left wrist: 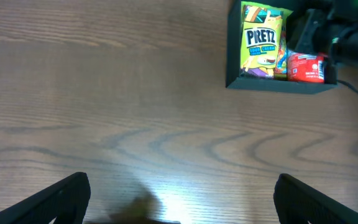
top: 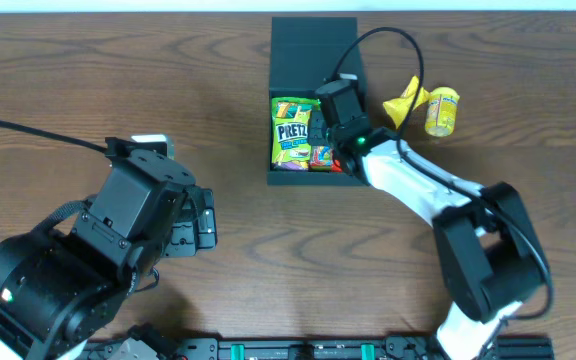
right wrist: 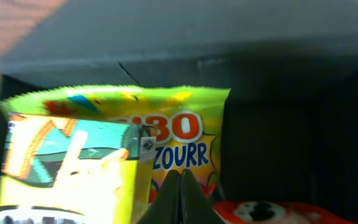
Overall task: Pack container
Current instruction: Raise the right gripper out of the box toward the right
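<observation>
The black container (top: 313,45) lies at the back of the table with its flap lid folded away from me. Inside it are a green Pretz box (top: 290,130), a red can (top: 321,155) and a yellow-green sweets bag (right wrist: 185,130). My right gripper (top: 333,112) reaches into the container. Its fingers (right wrist: 180,186) are shut with nothing between them, and they point at the sweets bag between the Pretz box (right wrist: 67,162) and the red can (right wrist: 272,211). My left gripper (left wrist: 182,202) stands wide open over bare table, to the left and in front of the container (left wrist: 278,86).
A yellow packet (top: 405,100) and a small yellow can (top: 442,110) lie on the table just right of the container. The right arm's white link (top: 418,190) runs from the front right toward the box. Its cable (top: 388,40) loops above the lid.
</observation>
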Controlling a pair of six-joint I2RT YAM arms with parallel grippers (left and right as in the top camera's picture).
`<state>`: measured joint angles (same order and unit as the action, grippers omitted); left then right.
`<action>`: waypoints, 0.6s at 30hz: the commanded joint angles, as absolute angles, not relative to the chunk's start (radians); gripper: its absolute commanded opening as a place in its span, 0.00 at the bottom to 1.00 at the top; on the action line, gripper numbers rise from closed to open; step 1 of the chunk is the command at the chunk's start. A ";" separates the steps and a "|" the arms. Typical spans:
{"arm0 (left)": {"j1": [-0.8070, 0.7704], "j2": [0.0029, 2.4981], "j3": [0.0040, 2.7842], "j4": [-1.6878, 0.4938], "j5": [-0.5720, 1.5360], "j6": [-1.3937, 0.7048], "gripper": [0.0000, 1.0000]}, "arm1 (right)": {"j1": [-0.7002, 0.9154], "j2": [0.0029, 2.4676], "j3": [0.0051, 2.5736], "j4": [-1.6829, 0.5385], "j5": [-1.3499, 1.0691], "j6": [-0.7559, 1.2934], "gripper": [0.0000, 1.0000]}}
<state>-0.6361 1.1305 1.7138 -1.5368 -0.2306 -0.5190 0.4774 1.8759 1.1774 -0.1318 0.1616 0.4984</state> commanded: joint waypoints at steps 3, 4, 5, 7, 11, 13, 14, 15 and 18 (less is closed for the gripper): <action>-0.635 1.130 1.723 -1.537 -0.227 -0.509 0.95 | 0.450 1.718 1.195 -0.215 0.194 0.438 0.02; -0.635 1.130 1.723 -1.537 -0.227 -0.509 0.95 | 0.439 1.692 1.195 -0.245 0.195 0.433 0.02; -0.635 1.130 1.723 -1.537 -0.227 -0.508 0.95 | 0.424 1.662 1.195 -0.284 0.195 0.432 0.11; -0.635 1.130 1.723 -1.537 -0.227 -0.509 0.95 | 0.379 1.604 1.195 -0.368 0.195 0.432 0.39; -0.635 1.130 1.723 -1.537 -0.227 -0.508 0.95 | 0.249 1.546 1.203 -0.523 0.168 0.432 0.96; -0.635 1.130 1.723 -1.537 -0.227 -0.509 0.95 | 0.176 1.553 1.233 -0.606 0.118 0.432 0.99; -0.635 1.130 1.723 -1.537 -0.227 -0.509 0.95 | 0.145 1.558 1.249 -0.642 0.097 0.432 0.99; -0.635 1.130 1.723 -1.537 -0.227 -0.508 0.95 | 0.114 1.565 1.266 -0.674 0.079 0.432 0.99; -0.635 1.130 1.723 -1.537 -0.227 -0.509 0.95 | 0.035 1.586 1.309 -0.743 0.068 0.429 0.99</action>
